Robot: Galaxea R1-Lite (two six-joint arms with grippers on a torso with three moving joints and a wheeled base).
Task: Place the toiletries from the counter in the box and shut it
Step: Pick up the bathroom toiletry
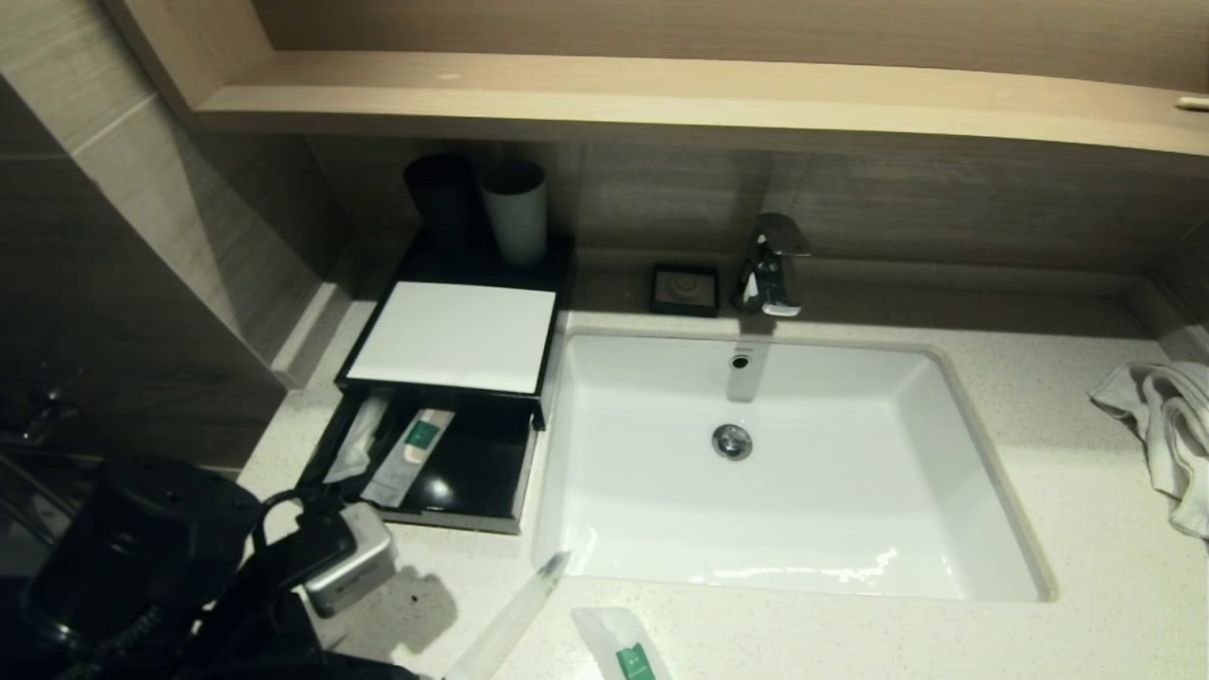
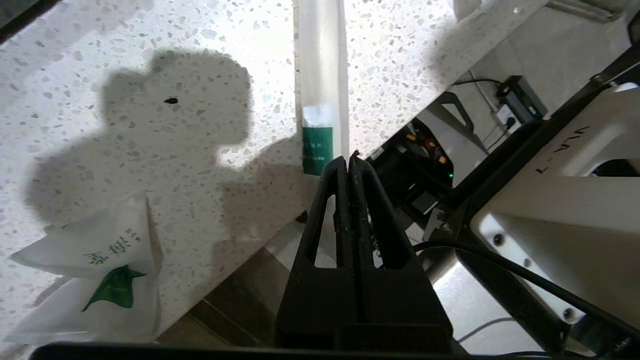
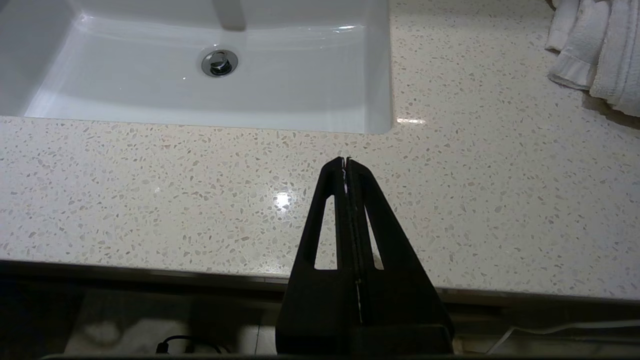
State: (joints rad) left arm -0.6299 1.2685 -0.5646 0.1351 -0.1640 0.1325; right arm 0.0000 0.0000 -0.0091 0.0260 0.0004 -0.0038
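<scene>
Left gripper (image 2: 348, 159) low at counter edge, shut above long sachet (image 2: 320, 75)

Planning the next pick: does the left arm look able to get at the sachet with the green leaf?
Probably yes. The sachet lies flat on open counter near the left gripper, which is shut on a long packet and must drop it first.

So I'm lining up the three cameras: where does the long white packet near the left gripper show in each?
Head view: long white packet at bottom edge, angled toward the sink.
Left wrist view: packet on the counter by the left gripper.
Right wrist view: not in it.
Shared landmark: speckled counter.
</scene>
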